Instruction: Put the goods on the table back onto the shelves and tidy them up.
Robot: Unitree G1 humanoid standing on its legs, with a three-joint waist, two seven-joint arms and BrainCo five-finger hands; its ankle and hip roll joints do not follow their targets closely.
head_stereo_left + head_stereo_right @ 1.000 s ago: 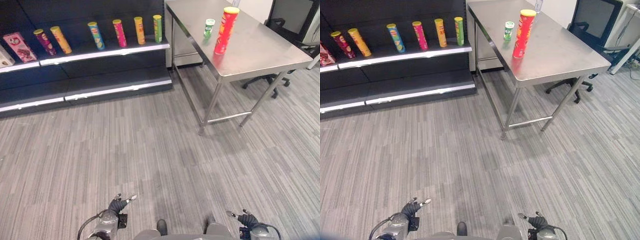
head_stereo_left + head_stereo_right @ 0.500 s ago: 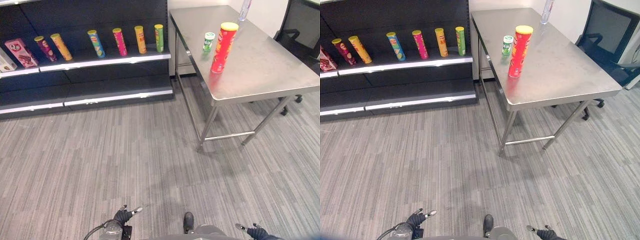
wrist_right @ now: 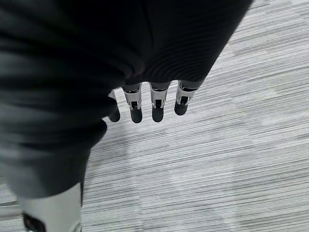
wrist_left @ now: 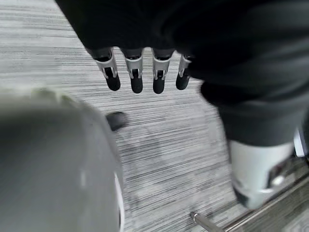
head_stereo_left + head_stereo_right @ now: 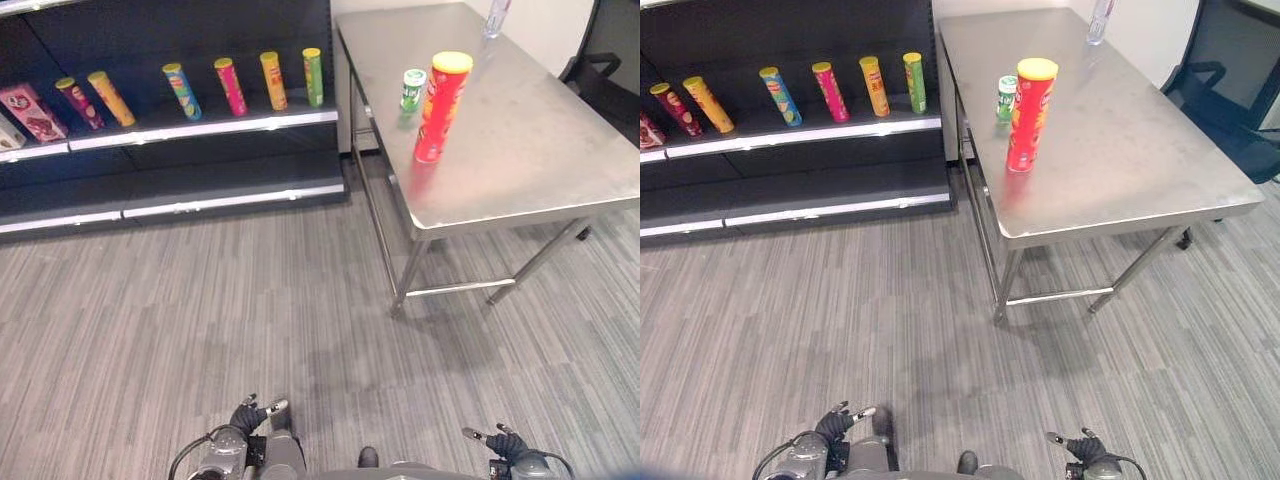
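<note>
While both arms hang low beside the body, the left hand (image 5: 247,417) and the right hand (image 5: 503,442) show at the near edge of the head views, fingers straight and relaxed, holding nothing; each wrist view confirms this, with the fingers (image 4: 134,72) of the left and the fingers (image 3: 157,102) of the right hanging apart over bare grey carpet (image 5: 200,310). Farther ahead and to the right stands the steel table (image 5: 1160,150), carrying the goods to be returned: a tall red can (image 5: 1029,114) with a yellow lid, upright near the table's left edge, and just beyond it a short green can (image 5: 1006,98), also upright. A clear bottle (image 5: 1099,18) stands at the far end. Farthest to the left, the dark shelves (image 5: 810,135) hold a spaced row of upright cans (image 5: 872,86). The step in hand appears to be the approach. Done well, it would close on the table's left edge squarely, stop short of the leg, and take the near red can low on its body, since a tall can likely tips if pushed near the lid.
</note>
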